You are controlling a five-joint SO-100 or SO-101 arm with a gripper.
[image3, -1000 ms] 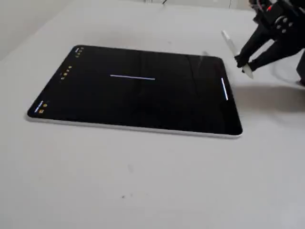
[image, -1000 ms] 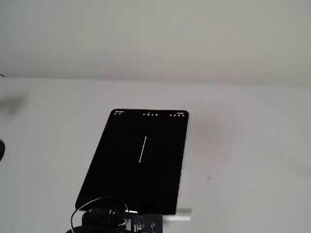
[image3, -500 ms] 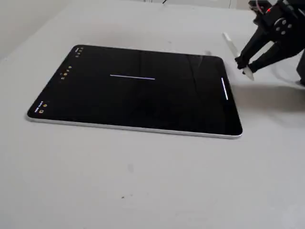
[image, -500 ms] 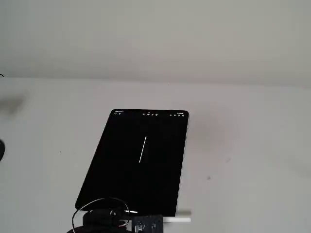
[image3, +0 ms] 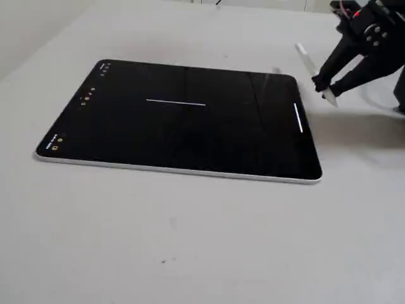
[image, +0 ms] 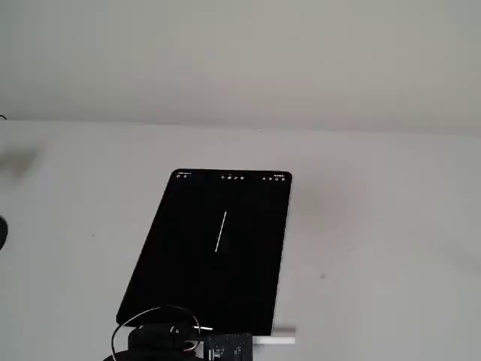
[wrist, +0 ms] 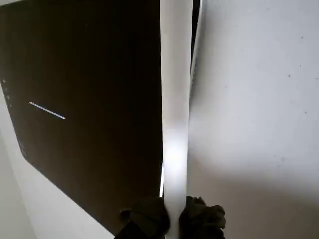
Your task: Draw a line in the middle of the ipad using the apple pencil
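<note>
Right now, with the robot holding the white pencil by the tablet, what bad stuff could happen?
1. The line is already drawn mid-screen. The apple pencil hangs just past the ipad edge, so a dip back over the glass could add a stray mark.
2. The gripper pinches the smooth pencil only near one end, as the wrist view shows, so it might slip or tilt.
3. Set down carelessly, the round pencil could roll across the table.
</note>
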